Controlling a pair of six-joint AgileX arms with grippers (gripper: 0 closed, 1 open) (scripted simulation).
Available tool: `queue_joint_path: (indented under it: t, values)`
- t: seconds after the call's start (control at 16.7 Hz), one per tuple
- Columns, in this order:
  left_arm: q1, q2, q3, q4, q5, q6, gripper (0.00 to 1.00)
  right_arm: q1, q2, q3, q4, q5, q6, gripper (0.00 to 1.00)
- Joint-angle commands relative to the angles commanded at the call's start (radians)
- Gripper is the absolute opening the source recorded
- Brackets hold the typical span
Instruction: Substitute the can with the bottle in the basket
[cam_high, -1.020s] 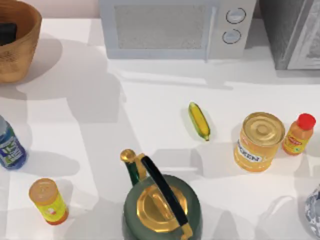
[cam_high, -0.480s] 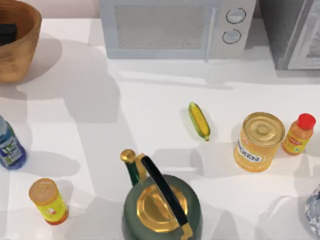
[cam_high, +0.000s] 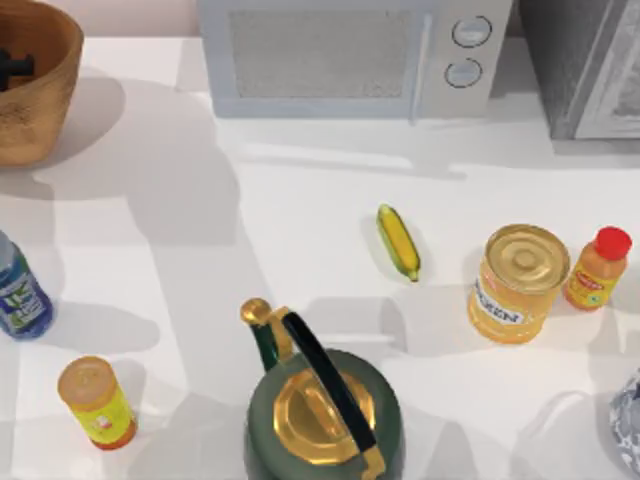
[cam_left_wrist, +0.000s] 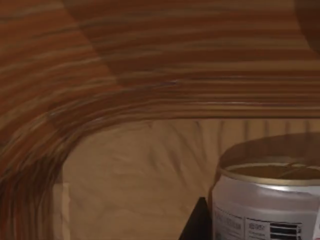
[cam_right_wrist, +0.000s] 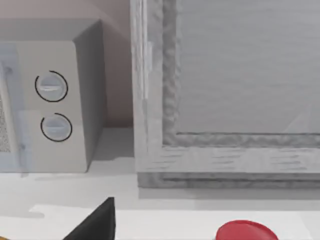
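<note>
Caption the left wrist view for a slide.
Left gripper's fingertip beside the can inside the basket.

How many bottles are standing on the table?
2. The clear bluish bottle stands at the table's left edge, partly cut off by the frame. The small orange bottle with a red cap stands at the right, beside the big yellow tin. Others may lie outside the frame.

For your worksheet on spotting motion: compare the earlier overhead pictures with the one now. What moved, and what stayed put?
The left hand, the dark part inside the basket at the table's far left, has sunk deeper and shows smaller now; its wrist view looks at the can close by on the basket floor. Nothing has been taken hold of yet. The bottle, kettle, corn and yellow tin have not moved.
</note>
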Motion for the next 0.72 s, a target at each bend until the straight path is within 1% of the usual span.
queue_joint_path:
  t: [0.12,0.18,0.72]
  values:
    - [0.000,0.000,0.000,0.000,0.000,0.000,0.02,0.000,0.000,0.000,0.000,0.000,0.000,1.00]
    - [0.000,0.000,0.000,0.000,0.000,0.000,0.00,0.000,0.000,0.000,0.000,0.000,0.000,1.00]
    - [0.004,-0.028,0.012,-0.001,-0.004,0.004,0.00,0.000,0.000,0.000,0.000,0.000,0.000,1.00]
